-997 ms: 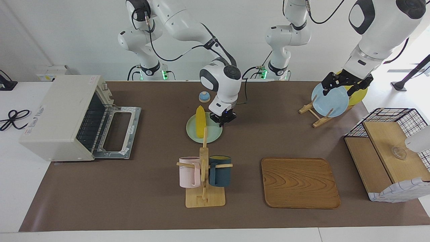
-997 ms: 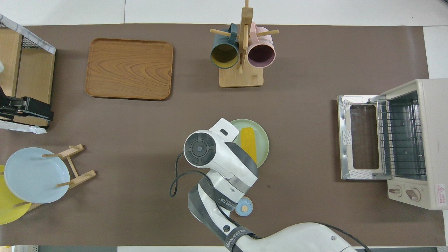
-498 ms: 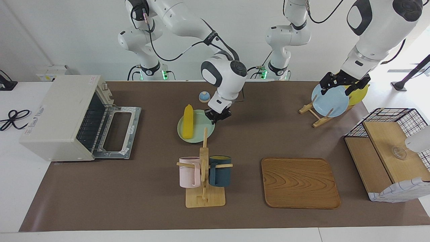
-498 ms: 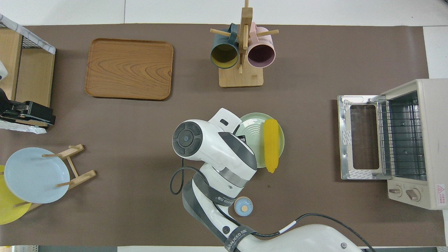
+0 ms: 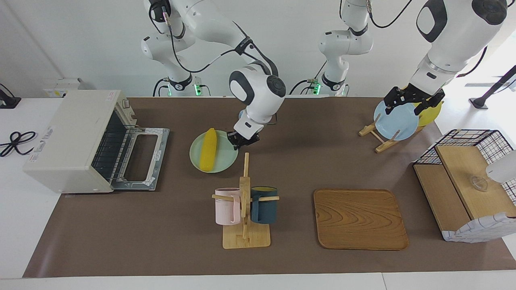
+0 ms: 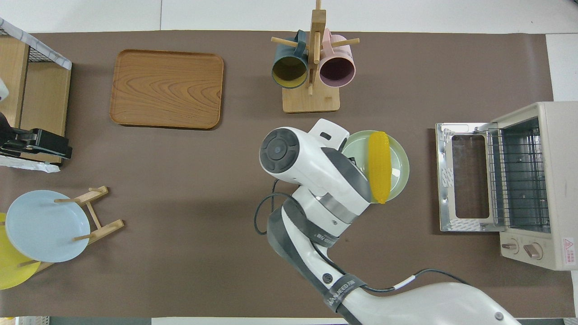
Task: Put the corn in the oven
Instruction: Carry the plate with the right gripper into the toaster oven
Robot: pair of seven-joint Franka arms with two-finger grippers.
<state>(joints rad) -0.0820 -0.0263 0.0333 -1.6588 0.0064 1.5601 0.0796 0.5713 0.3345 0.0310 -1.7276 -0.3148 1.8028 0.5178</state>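
Facing view, right tool (image 5: 242, 141) clamping green plate (image 5: 197, 159), corn (image 5: 209, 149) on it

Both arms (image 5: 258, 86) are showing glossy white rounded shells with dark grey joint caps and bands. Thin black cables (image 5: 201, 64) are looping along the links, green lights (image 5: 196, 88) are glowing at the bases, and each black tool (image 5: 241, 141) is looking small.

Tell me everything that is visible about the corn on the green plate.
The corn is one bright yellow cob, long and tapered, with ribbed rows of kernels. It lies flat on the pale green plate, on the side toward the oven, and one end reaches just past the rim. Only the plate touches it. The right gripper is shut on the plate's edge, beside the corn and apart from it.
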